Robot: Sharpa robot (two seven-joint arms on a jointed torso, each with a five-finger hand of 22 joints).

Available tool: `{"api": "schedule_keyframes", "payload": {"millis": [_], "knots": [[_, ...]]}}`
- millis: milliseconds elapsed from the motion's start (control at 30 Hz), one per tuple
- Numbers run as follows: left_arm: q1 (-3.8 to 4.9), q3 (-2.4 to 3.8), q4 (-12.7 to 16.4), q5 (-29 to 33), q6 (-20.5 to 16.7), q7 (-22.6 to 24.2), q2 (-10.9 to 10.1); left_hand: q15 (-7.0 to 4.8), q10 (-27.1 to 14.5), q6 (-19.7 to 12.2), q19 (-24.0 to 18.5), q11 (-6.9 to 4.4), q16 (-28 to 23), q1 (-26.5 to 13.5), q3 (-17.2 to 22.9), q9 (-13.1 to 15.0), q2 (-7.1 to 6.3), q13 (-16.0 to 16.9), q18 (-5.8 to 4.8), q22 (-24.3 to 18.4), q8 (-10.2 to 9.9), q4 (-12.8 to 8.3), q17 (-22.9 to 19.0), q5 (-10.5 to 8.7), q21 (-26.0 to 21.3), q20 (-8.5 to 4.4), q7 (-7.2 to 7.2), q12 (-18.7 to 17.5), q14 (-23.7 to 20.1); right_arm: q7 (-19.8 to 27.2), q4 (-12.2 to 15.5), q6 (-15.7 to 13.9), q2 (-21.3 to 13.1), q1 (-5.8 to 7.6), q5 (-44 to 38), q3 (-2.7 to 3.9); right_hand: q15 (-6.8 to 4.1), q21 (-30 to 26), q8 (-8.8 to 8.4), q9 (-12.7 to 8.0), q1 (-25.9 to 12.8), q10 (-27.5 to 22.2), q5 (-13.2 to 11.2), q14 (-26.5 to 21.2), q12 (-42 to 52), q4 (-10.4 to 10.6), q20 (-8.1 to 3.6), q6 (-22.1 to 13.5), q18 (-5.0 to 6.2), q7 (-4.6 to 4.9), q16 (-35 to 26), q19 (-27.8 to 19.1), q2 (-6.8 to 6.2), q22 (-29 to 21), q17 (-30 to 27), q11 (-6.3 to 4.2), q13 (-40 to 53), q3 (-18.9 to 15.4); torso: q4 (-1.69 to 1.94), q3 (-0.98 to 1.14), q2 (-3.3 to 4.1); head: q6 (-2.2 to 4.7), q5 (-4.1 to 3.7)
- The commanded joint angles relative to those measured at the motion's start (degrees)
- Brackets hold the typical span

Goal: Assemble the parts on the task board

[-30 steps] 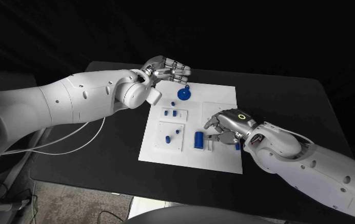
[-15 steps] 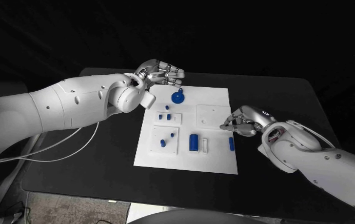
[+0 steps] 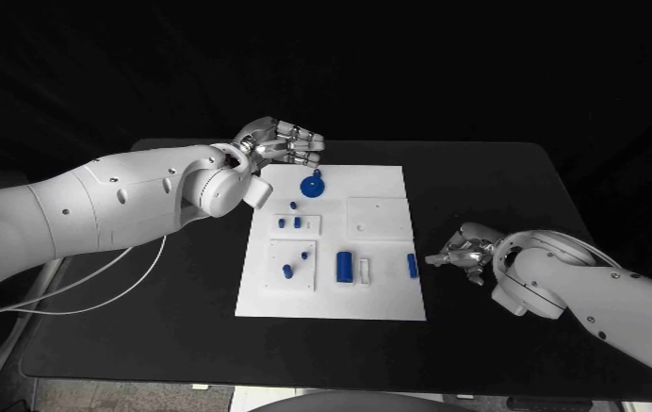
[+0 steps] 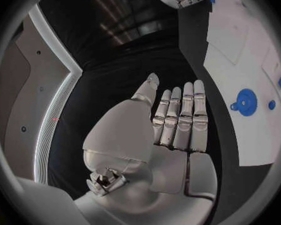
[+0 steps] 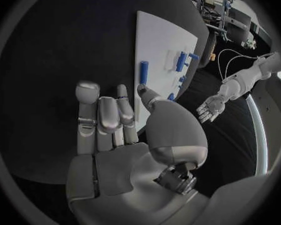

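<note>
The white task board (image 3: 387, 294) lies mid-table. On it are a round blue disc (image 3: 313, 186) at the far end, small blue pegs (image 3: 283, 222) in two raised plates on the left, an upright-lying blue cylinder (image 3: 345, 265) and a slim blue piece (image 3: 412, 264) near the right edge. My left hand (image 3: 279, 143) hovers over the board's far left corner, fingers straight and empty (image 4: 178, 117), the disc (image 4: 245, 102) just on the near side of them. My right hand (image 3: 462, 254) is over the black table right of the board, holding nothing (image 5: 109, 120); the slim piece (image 5: 144, 71) lies ahead of it.
A pale short piece (image 3: 365, 271) lies beside the cylinder. A blank raised square (image 3: 378, 217) sits on the board's right half. Black table (image 3: 516, 195) surrounds the board, with wide room on both sides. A white cable (image 3: 95, 285) hangs from my left arm.
My right hand has pulled back to the right, off the board's edge and onto the table side, leaving the slim blue piece lying there. The left hand stays over the far corner.
</note>
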Motion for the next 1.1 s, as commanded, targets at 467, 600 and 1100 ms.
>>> {"api": "schedule_keyframes", "payload": {"millis": [467,600,1100], "knots": [[0.11,-0.35,0.5,-0.1,0.0,0.7,-0.2,-0.08,-0.2,-0.3,0.4,0.0,-0.4,0.3,0.0,0.0,-0.41,0.0,-0.03,-0.1,-0.1,0.3,0.0,-0.16,0.2,0.02,-0.19,-0.2,-0.2,-6.7,-1.7,2.8,3.1,-1.31,4.9,0.03,0.37,1.6,-0.06,-2.8,-0.1,0.6,-0.1,1.1,0.4,10.5,0.43,-1.9,-0.14,1.14,0.1,2.9,-5.16,-0.7,3.4,0.59,2.2,-4.8,-0.09,-0.04,-0.07,-0.37,-0.28],[0.11,-0.35,0.5,-0.2,-0.1,0.7,-0.3,-0.08,-0.2,-0.3,0.4,0.0,-0.4,0.3,0.0,0.0,-0.41,0.0,-0.03,-0.1,-0.1,0.3,0.0,-0.16,0.2,0.02,-0.19,-0.2,-0.2,-5.9,-1.6,0.8,3.3,-1.38,4.9,0.04,0.32,1.9,-0.14,-2.8,-0.8,0.8,-0.1,1.1,0.6,11.3,0.37,-1.9,-0.15,1.13,0.1,3.0,-5.65,-0.7,3.5,0.56,2.5,-4.8,-0.19,-0.14,-0.19,-0.54,-0.06],[0.12,-0.36,0.5,-0.2,0.2,0.4,-0.3,-0.08,-0.2,-0.4,0.4,0.0,-0.4,0.2,0.1,0.0,-0.39,0.0,-0.05,-0.2,-0.1,0.4,0.0,-0.16,0.3,0.01,-0.18,-0.2,-0.2,-5.0,-2.3,-0.7,4.5,-1.44,1.7,0.04,0.31,2.4,-0.2,-2.5,1.6,0.8,0.7,1.2,0.4,7.7,0.37,-1.3,-0.12,0.98,0.2,2.9,-4.69,-0.9,3.9,0.53,2.9,-3.0,-0.2,-0.17,-0.17,-0.82,0.21]]}}
